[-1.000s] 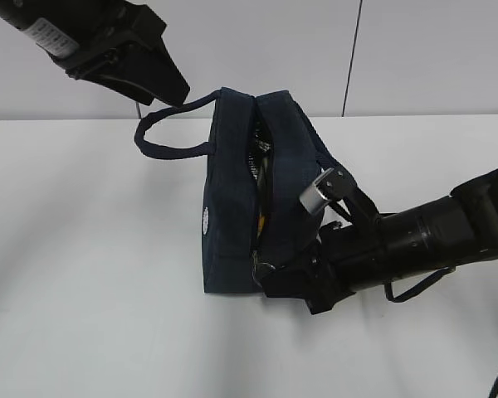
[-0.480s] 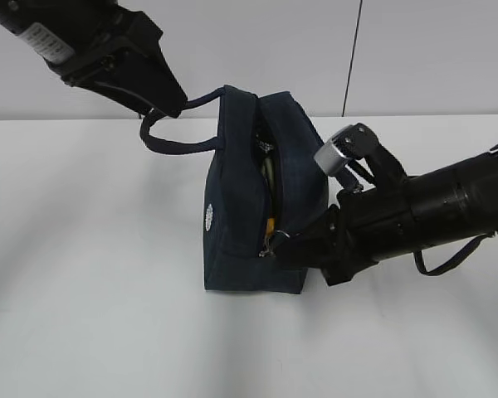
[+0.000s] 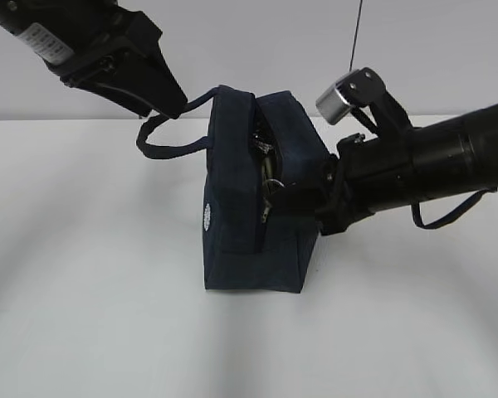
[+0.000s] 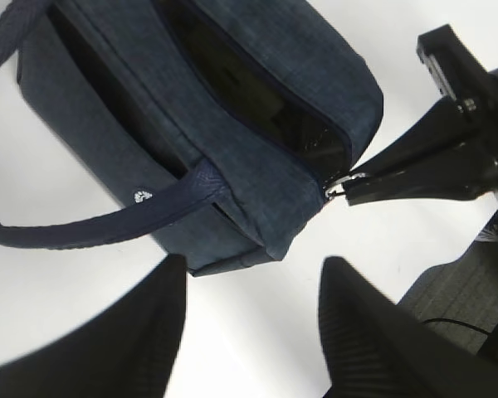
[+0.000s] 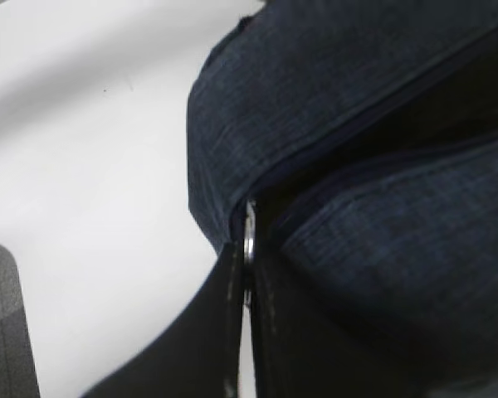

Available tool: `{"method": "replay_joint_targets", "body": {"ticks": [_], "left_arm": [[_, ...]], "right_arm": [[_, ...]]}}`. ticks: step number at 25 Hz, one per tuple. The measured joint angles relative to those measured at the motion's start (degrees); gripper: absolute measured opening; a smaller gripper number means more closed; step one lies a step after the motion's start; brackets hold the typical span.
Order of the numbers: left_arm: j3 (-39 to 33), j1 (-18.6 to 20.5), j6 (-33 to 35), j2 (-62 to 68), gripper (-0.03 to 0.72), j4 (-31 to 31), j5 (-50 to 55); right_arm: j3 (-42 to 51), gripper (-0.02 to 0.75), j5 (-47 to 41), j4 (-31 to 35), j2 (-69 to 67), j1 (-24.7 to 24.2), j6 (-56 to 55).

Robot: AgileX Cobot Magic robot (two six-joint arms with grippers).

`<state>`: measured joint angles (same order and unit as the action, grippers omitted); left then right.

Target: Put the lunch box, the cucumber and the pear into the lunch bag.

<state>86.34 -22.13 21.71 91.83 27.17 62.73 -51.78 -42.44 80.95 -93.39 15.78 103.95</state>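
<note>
The lunch bag (image 3: 253,199) stands upright on the white table (image 3: 83,274) – the right gripper (image 5: 247,274) pinches its metal ring pull (image 5: 249,236) to work the zipper, while the left gripper (image 3: 162,106), jaws spread, hovers near a handle (image 3: 170,137).

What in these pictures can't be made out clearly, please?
- Contents of the lunch bag: exterior view shows only slivers through the zip gap; left wrist view shows a dark opening.
- Left end effector fingertips: hidden by its own housing in the exterior view.
- Ring pull: mostly covered by the right end effector.
</note>
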Motion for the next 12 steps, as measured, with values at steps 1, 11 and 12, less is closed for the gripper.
{"method": "replay_joint_targets", "body": {"ticks": [1,11,12], "left_arm": [[0.0,0.0,0.0,0.0,0.37,0.0,0.0],[0.0,0.0,-0.02,0.0,0.371,0.15,0.0],[0.0,0.0,-0.07,0.0,0.371,0.15,0.0]], "right_arm": [[-0.74,-0.016,-0.1,-0.36,0.0,0.0,-0.38],[-7.61,-0.016,-0.42,-1.04,0.0,0.0,-2.49],[-8.04,-0.016,-0.42,-1.09,0.0,0.0,-2.42]]}}
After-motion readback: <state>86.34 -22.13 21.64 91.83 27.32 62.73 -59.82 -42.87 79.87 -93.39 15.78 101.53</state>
